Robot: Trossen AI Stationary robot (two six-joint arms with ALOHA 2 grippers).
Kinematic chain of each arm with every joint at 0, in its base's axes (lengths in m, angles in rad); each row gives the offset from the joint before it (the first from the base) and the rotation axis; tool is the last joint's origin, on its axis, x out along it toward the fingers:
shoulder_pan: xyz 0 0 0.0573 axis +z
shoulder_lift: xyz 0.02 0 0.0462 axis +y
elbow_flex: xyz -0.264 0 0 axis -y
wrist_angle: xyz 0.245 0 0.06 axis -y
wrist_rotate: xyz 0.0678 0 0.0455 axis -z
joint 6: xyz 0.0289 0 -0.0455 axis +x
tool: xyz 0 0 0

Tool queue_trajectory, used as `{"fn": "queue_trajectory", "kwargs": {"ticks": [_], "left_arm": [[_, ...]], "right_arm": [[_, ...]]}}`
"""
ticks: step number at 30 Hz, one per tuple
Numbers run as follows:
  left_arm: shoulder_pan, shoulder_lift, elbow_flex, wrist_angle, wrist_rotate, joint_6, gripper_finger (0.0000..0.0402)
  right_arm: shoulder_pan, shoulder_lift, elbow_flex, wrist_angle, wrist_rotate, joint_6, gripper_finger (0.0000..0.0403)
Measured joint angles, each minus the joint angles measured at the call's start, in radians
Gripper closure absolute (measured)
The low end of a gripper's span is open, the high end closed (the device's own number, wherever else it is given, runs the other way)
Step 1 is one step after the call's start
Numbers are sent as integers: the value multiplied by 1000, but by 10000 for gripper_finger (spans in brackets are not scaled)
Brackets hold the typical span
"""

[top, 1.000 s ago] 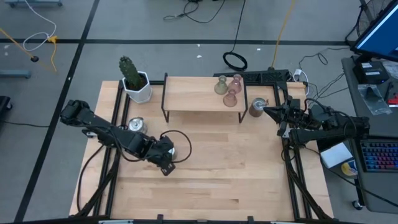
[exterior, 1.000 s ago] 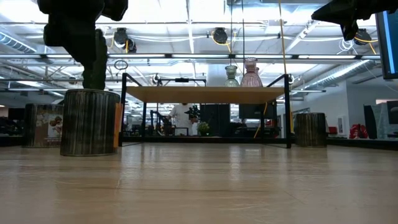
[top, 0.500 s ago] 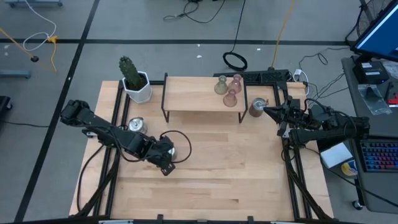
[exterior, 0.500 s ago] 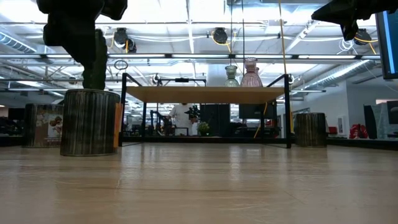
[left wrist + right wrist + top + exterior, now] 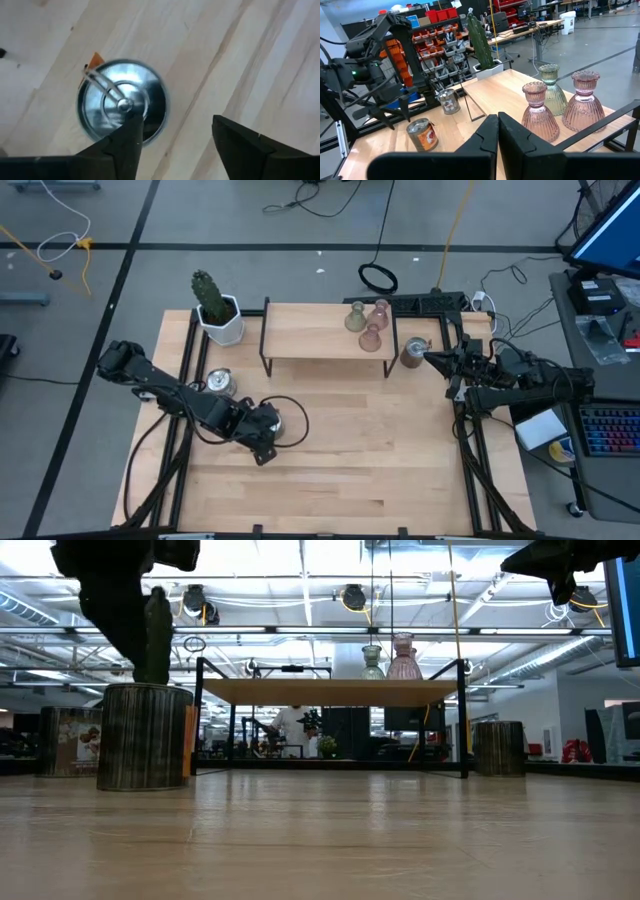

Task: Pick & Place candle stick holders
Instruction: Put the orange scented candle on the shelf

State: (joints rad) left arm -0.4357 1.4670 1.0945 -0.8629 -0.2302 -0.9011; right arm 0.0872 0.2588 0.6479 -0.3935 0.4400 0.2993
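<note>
A silver can (image 5: 122, 105) stands upright on the table below my left gripper (image 5: 175, 135), which is open; one finger (image 5: 131, 131) is over the can's rim and the other is off to its side. This can (image 5: 274, 421) sits left of the table's centre. A second silver can (image 5: 218, 382) stands near the left edge and a third (image 5: 414, 352) can stands right of the shelf. Two pink holders (image 5: 381, 310) (image 5: 371, 337) and an olive one (image 5: 355, 318) stand on the shelf (image 5: 310, 330). My right gripper (image 5: 498, 125) is shut, raised beside the third can. My left gripper points down at a slant over the silver can, with one finger (image 5: 131, 131) above the can's rim (image 5: 150, 127). I cannot tell whether that finger touches the rim. The can stands on its base on the table.
A white pot with a cactus (image 5: 215, 308) stands at the back left corner. The low wooden shelf on black legs runs along the far edge. Bare wood lies across the table's middle and near side (image 5: 380, 450).
My left gripper has shifted a little toward the table's near-left above the silver can. The can has stayed standing where it was.
</note>
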Motion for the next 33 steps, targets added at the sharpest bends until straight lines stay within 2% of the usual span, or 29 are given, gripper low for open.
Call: {"fn": "queue_trajectory", "kwargs": {"ticks": [8, 14, 33], "left_arm": [[-4, 0, -9, -8, -63, 87, 158], [-9, 1, -9, -20, -69, 143, 158], [-44, 116, -10, -61, -87, 133, 158]], "right_arm": [[0, 0, 0, 0, 0, 0, 399], [0, 0, 0, 0, 0, 2, 399], [0, 0, 0, 0, 0, 3, 399]]}}
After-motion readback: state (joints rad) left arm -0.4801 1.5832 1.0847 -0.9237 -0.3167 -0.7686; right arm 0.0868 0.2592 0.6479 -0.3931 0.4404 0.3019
